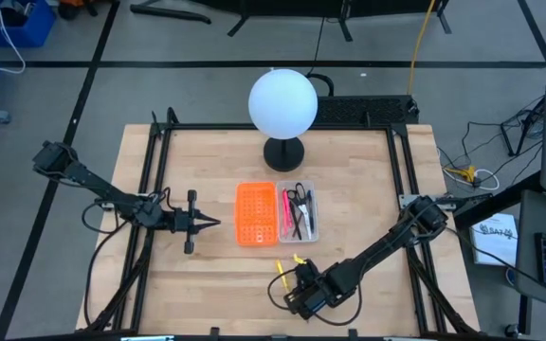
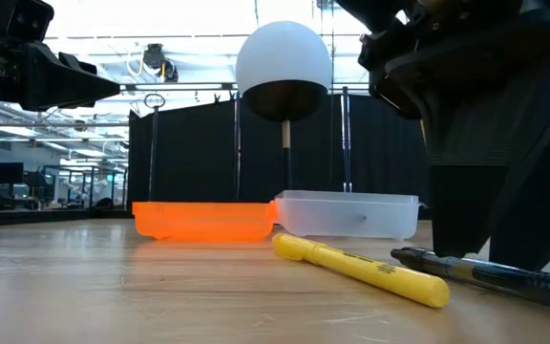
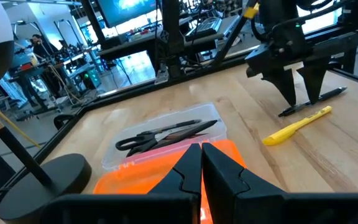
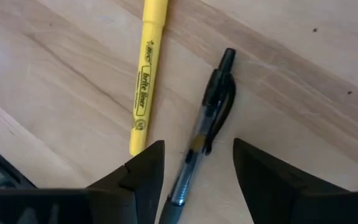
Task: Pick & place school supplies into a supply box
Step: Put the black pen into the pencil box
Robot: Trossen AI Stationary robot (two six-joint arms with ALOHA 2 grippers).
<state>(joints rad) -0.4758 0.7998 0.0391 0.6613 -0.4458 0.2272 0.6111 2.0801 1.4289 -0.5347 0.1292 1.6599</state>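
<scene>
The clear supply box (image 1: 299,214) (image 2: 347,213) lies mid-table and holds dark-handled scissors (image 3: 157,135), a pink pen and dark pens. A yellow highlighter (image 1: 286,269) (image 4: 144,76) and a black pen (image 4: 211,121) (image 2: 485,271) lie flat on the table near its near edge. My right gripper (image 4: 197,168) (image 3: 300,84) is open, low over the table. Its fingers stand on either side of the black pen's barrel end without touching it. My left gripper (image 1: 216,223) (image 3: 202,158) is shut and hovers left of the orange tray (image 1: 256,214).
The orange perforated tray (image 2: 203,220) sits against the supply box's left side. A white globe lamp (image 1: 282,101) stands on a dark round base (image 1: 283,152) behind them. A black frame (image 1: 159,133) borders the table. Bare wood lies to the left and right of the trays.
</scene>
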